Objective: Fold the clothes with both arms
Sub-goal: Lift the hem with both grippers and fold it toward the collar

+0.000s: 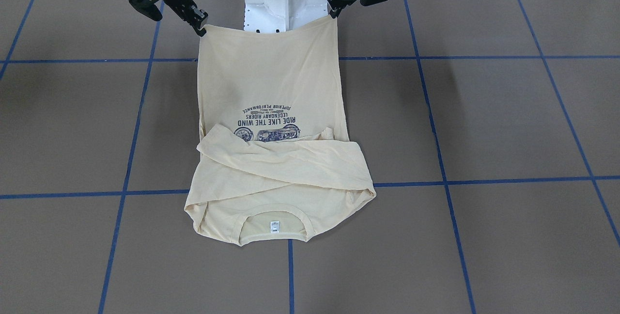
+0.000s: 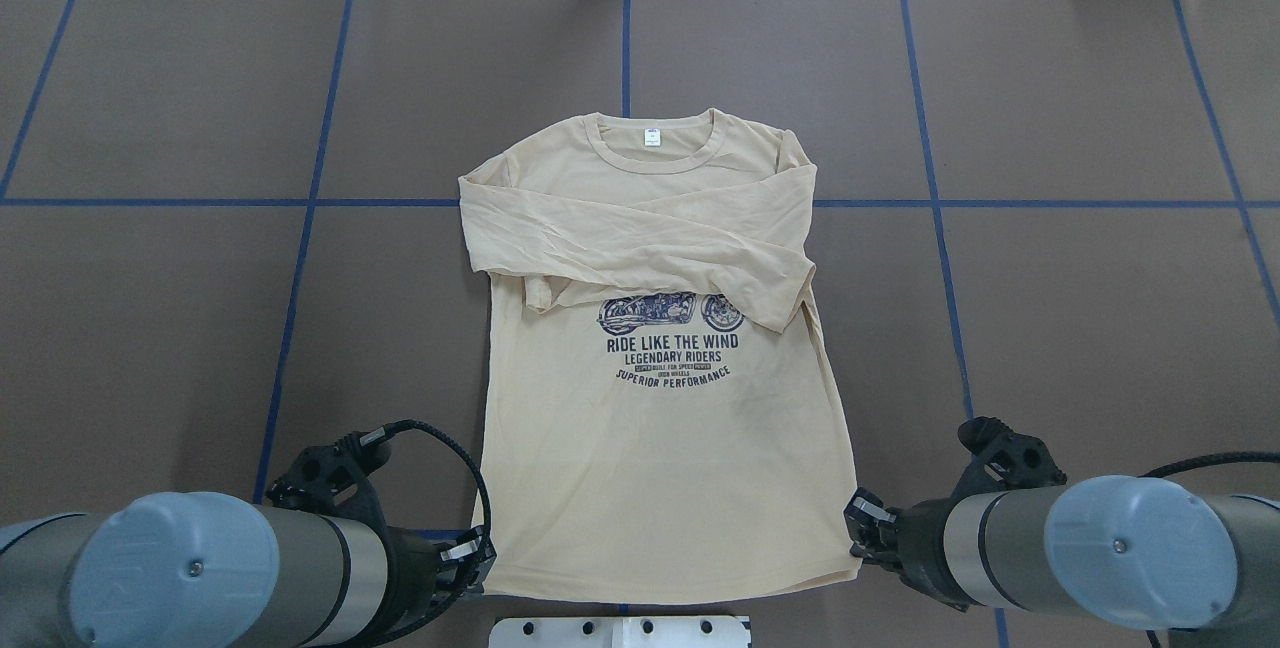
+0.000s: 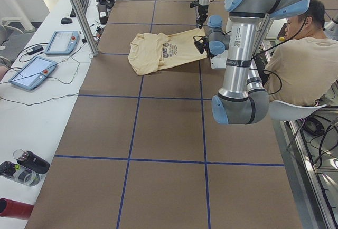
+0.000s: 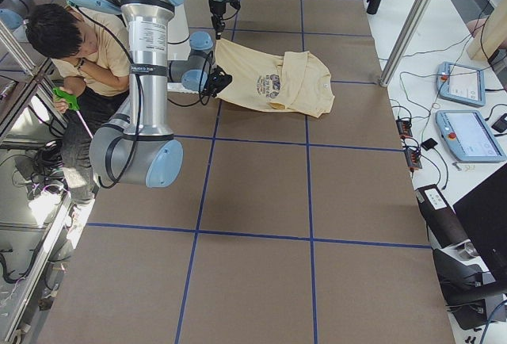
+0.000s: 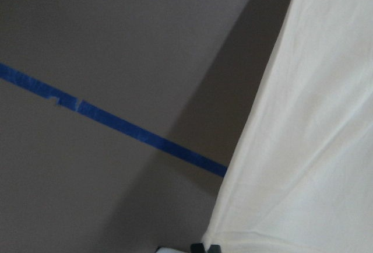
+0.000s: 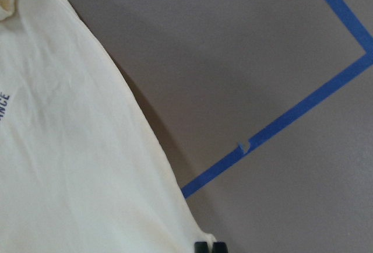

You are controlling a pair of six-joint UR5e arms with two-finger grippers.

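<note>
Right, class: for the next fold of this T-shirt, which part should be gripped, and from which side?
Grip the T-shirt by its two hem corners nearest the robot, one per claw, each from its outer side. The sleeves lie crossed over the chest, leaving that straight edge free to carry toward the collar. The left claw and right claw pinch there.
</note>
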